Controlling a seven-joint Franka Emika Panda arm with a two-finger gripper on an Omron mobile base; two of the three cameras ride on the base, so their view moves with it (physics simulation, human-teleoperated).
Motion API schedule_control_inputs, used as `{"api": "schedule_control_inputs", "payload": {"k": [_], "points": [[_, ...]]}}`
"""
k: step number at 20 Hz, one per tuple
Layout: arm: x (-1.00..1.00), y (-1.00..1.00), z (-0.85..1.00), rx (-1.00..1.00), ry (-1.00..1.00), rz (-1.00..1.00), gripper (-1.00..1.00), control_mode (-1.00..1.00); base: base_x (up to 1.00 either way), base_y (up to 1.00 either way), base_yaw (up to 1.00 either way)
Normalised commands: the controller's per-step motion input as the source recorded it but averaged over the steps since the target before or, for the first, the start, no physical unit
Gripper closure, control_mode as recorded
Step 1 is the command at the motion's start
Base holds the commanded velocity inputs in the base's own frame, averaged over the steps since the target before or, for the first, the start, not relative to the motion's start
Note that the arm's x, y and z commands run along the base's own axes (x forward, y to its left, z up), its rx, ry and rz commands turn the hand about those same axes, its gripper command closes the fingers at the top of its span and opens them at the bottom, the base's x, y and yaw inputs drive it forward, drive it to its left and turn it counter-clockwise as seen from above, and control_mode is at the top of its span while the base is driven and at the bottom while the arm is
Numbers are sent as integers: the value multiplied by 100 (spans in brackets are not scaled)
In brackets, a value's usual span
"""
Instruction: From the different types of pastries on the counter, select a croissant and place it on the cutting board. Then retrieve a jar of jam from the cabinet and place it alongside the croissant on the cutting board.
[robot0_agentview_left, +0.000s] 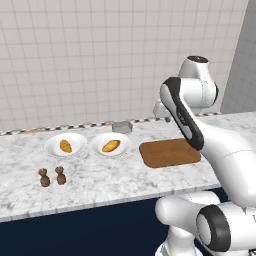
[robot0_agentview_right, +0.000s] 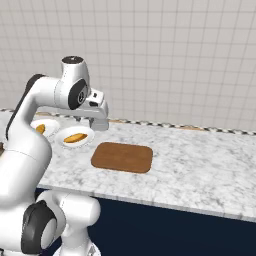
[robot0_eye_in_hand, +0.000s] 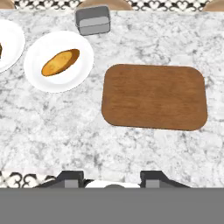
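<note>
our gripper (robot0_eye_in_hand: 112, 178) hangs with its fingers spread apart, holding nothing, above the counter (robot0_agentview_left: 100, 185) near its back edge. below us the cutting board (robot0_eye_in_hand: 154, 97) lies bare mid-counter. the croissant (robot0_agentview_left: 65, 146) sits on the far-left plate (robot0_agentview_left: 53, 148), beyond the loaf-like pastry (robot0_eye_in_hand: 60, 62) on its own plate (robot0_eye_in_hand: 65, 81).

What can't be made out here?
- Croissant: half hidden behind the arm in the right base view; cut by the left edge in the hand view.
- Cutting board: right end covered by the arm, left base view.
- Jam jar, cabinet: out of frame.
</note>
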Motion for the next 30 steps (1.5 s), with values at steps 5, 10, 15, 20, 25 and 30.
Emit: {"api": "schedule_control_inputs", "payload": {"k": [5, 10, 15, 20, 25, 30], "points": [[-60, 16, -22, 0, -5, 1, -100, -100, 0, 0, 0], [-14, 100, -62, -16, 21, -6, -100, -100, 0, 0, 0], [52, 100, -16, -8, 12, -13, -100, -100, 0, 0, 0], [58, 99, -15, -12, 11, -4, -100, -100, 0, 0, 0], [51, 84, -20, -3, 7, 0, -100, -100, 0, 0, 0], [77, 82, -26, 1, 8, 0, -100, -100, 0, 0, 0]]}}
